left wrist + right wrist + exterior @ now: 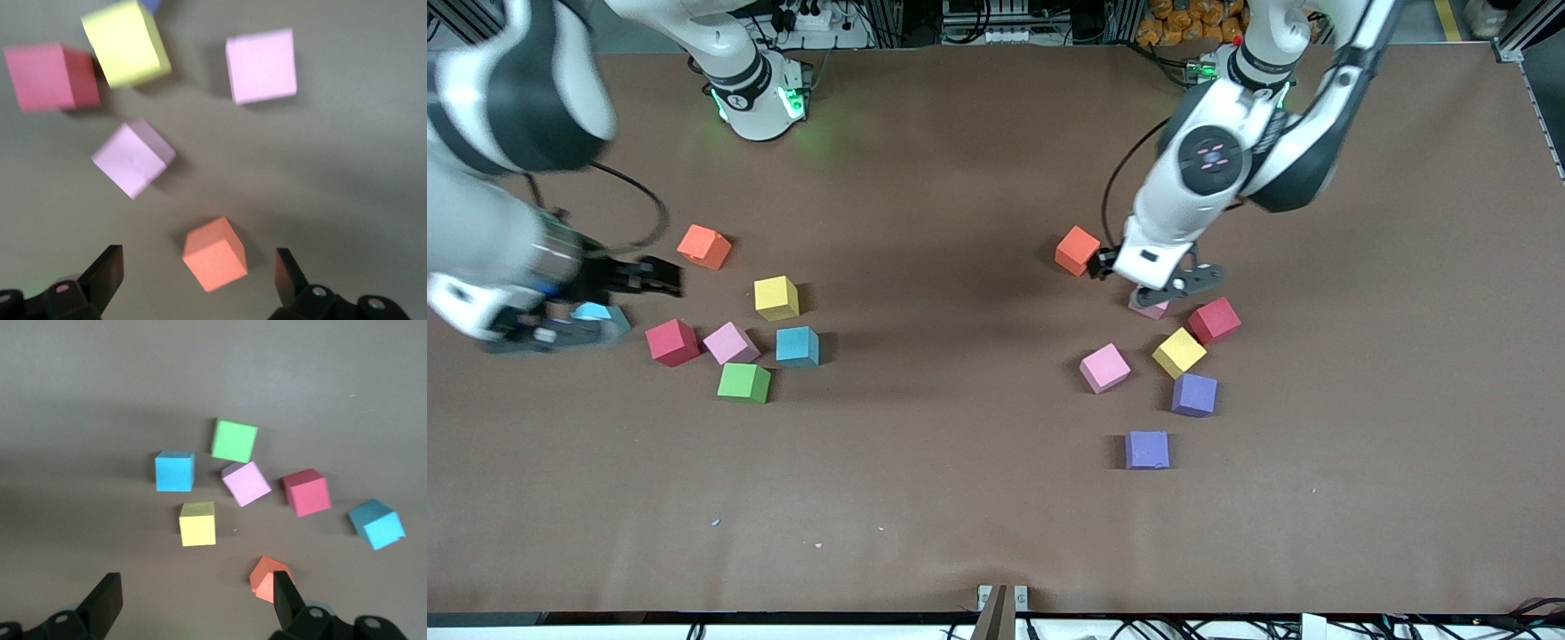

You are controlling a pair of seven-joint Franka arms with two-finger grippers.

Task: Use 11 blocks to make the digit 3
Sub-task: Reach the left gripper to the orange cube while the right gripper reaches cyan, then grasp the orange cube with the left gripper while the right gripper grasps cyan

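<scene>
Start at the right arm's end of the table. Your right gripper (618,302) hangs high over a light blue block (593,312), its fingers (105,600) spread wide and closed on nothing. In the right wrist view, bare table shows between the two tips.

Next to it lies a loose cluster: an orange block (703,246) farthest from the front camera, then a yellow block (775,298), then a red block (672,342), a pink block (731,343) and a teal block (797,347) in a rough row, with a green block (743,382) nearest the camera. The pink and green ones sit just beside each other; none are stacked.

Move on toward the left arm's end. Your left gripper (1178,289) is also fully open and holds nothing. It hovers over a second pink block (1149,308), with a second orange block (1077,250) just beside it; the left wrist view shows that orange cube (215,253) lying between the open fingers (107,270), untouched.

Around it you see a third pink block (1104,367), a second yellow block (1179,352), a second red block (1214,320) and a purple block (1194,395). Another purple block (1147,450) sits apart, nearest the camera.

No digit 3 is formed; all blocks lie scattered in two groups.
</scene>
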